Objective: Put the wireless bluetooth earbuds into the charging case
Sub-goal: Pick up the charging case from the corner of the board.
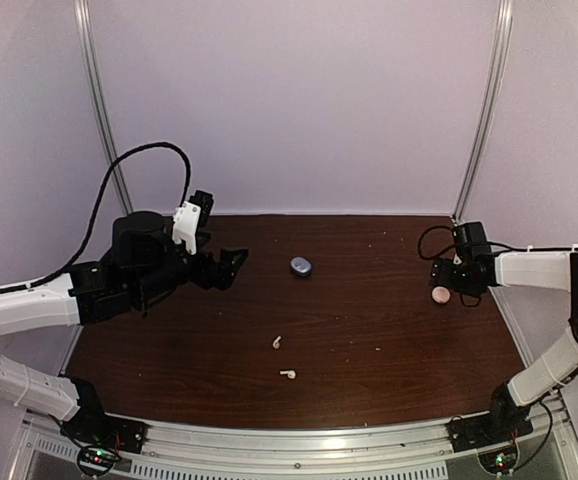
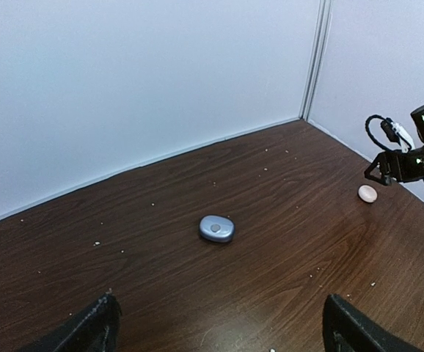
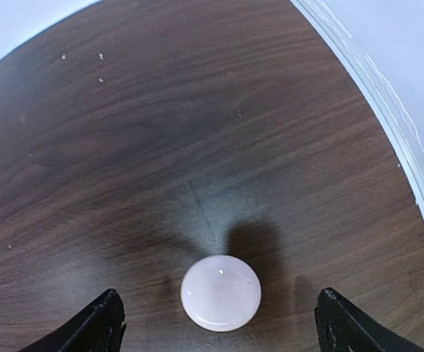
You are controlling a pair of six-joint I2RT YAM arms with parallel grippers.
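Two white earbuds with short stems lie on the dark wooden table, one (image 1: pixel 277 342) near the middle and one (image 1: pixel 287 374) closer to the front edge. A closed blue oval case (image 1: pixel 301 266) sits further back; it also shows in the left wrist view (image 2: pixel 217 228). A closed round pale pink case (image 1: pixel 441 294) sits at the right; it also shows in the right wrist view (image 3: pixel 221 292). My left gripper (image 1: pixel 231 262) is open and empty, held above the table left of the blue case. My right gripper (image 3: pixel 219 323) is open, hovering right over the pink case with a finger on each side.
The table (image 1: pixel 369 330) is walled by white panels at the back and sides. Its right edge with a white strip (image 3: pixel 388 125) runs close to the pink case. Small pale crumbs dot the wood.
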